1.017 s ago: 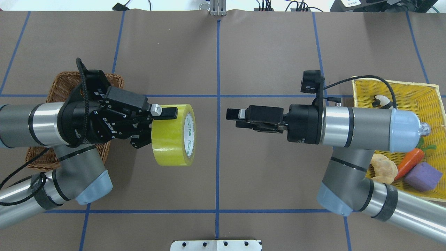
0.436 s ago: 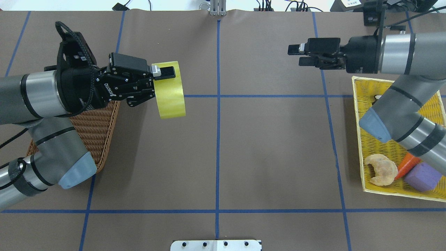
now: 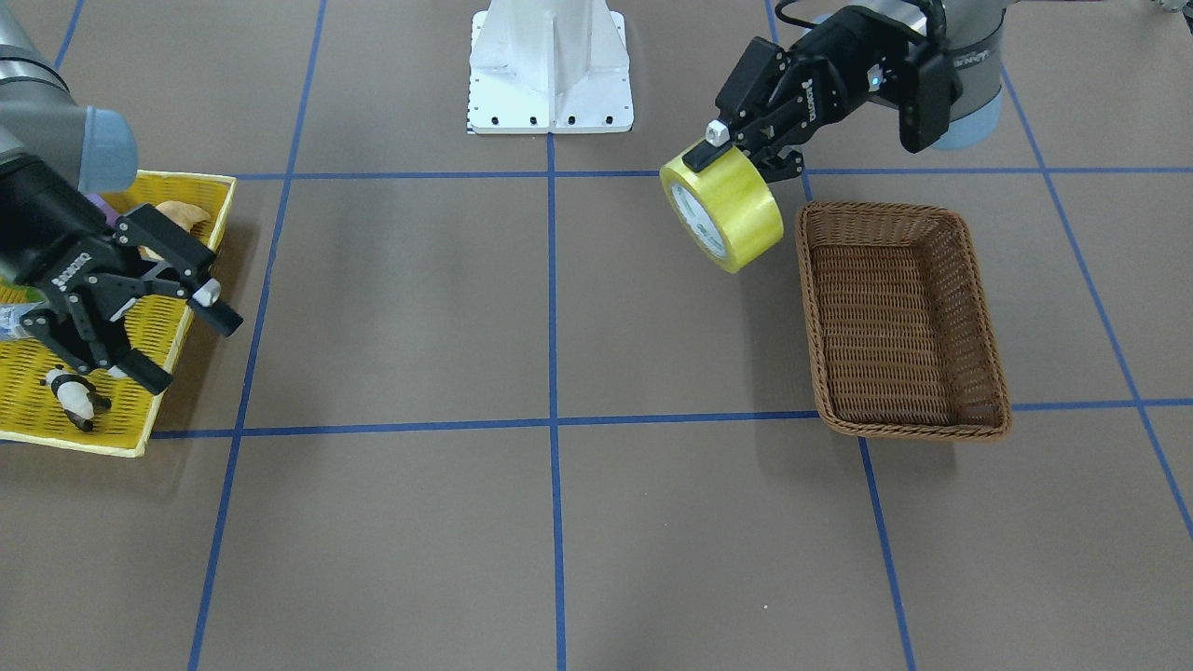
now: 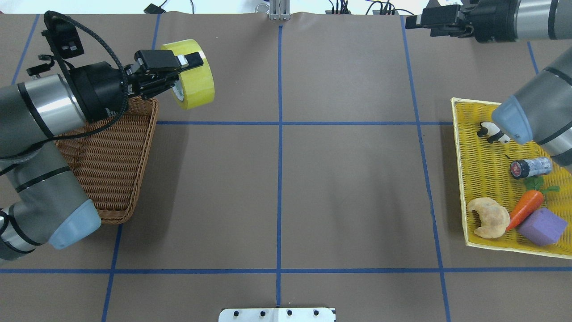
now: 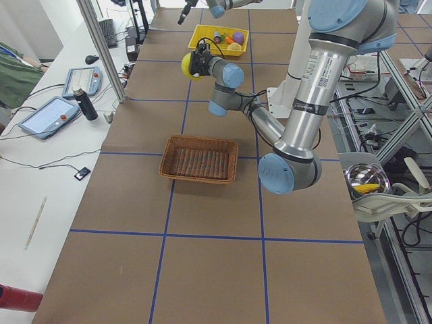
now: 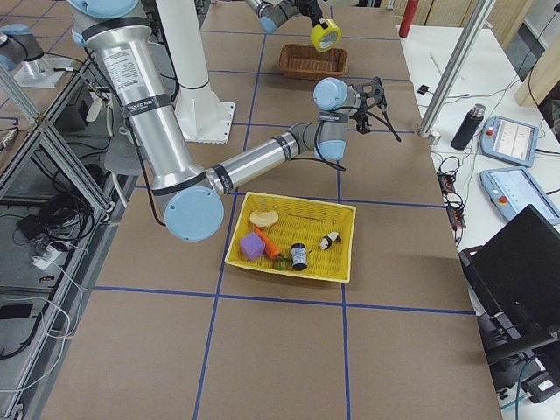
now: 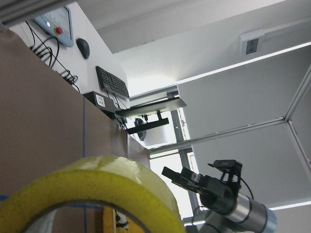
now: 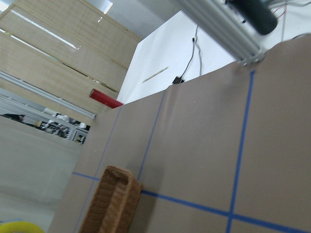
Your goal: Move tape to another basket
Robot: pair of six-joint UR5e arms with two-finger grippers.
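The yellow tape roll hangs in the air in my left gripper, which is shut on its wall, one finger on the outside and one in the core. In the front view the tape is beside the corner of the brown wicker basket nearest the robot, not over it. The basket holds nothing and lies partly under my left arm. The tape's rim fills the bottom of the left wrist view. My right gripper is open and empty, raised over the table beyond the far edge of the yellow mesh tray.
The yellow tray at the right holds a panda figure, a small bottle, a carrot, a croissant and a purple block. The robot's white base stands at the near middle edge.
My left arm has swung the tape away from the table's middle toward the basket's far corner. My right arm has drawn back to the far right, still open.
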